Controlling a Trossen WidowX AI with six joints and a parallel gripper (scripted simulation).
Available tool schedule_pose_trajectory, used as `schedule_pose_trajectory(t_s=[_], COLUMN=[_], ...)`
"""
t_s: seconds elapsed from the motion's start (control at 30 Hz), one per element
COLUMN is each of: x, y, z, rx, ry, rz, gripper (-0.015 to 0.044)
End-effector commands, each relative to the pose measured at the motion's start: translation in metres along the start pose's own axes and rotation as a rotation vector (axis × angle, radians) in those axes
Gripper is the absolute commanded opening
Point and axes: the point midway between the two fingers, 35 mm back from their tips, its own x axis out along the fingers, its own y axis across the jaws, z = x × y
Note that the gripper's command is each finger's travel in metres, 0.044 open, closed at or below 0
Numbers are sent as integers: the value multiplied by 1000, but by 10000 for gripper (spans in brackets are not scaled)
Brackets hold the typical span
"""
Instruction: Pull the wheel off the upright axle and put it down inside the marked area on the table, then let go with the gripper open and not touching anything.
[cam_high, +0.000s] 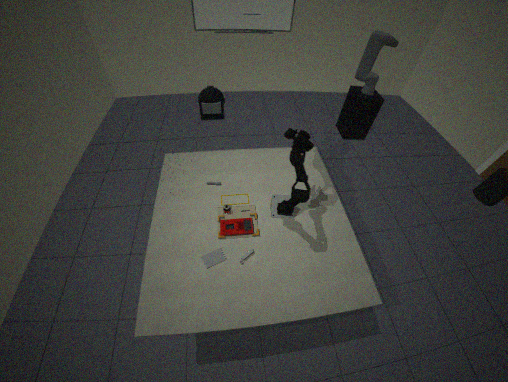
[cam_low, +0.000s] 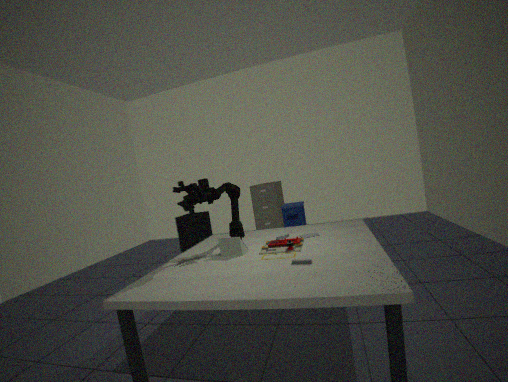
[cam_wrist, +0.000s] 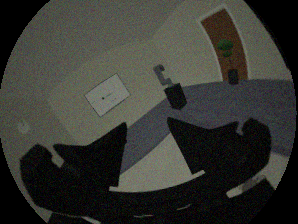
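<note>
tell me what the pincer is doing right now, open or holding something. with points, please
Pincer (cam_high: 297, 133) (cam_low: 176, 187) (cam_wrist: 147, 123): open, nothing between its fingers, up in the air away from the red block (cam_high: 237, 227) (cam_low: 283, 243)
</note>
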Motion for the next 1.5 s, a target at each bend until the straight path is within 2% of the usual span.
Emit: schedule_pose_trajectory(t_s=[0.0, 0.43, 0.7, 1.1, 1.47], x=[-7, -39, -74, -151, -242], y=[34, 116, 167, 218, 233], z=[-16, -76, -130, -214, -282], rx=[-67, -304, -577, -978, -1315], ry=[46, 241, 416, 660, 909], rz=[58, 234, 394, 650, 902], gripper=[300, 300, 300, 300, 300])
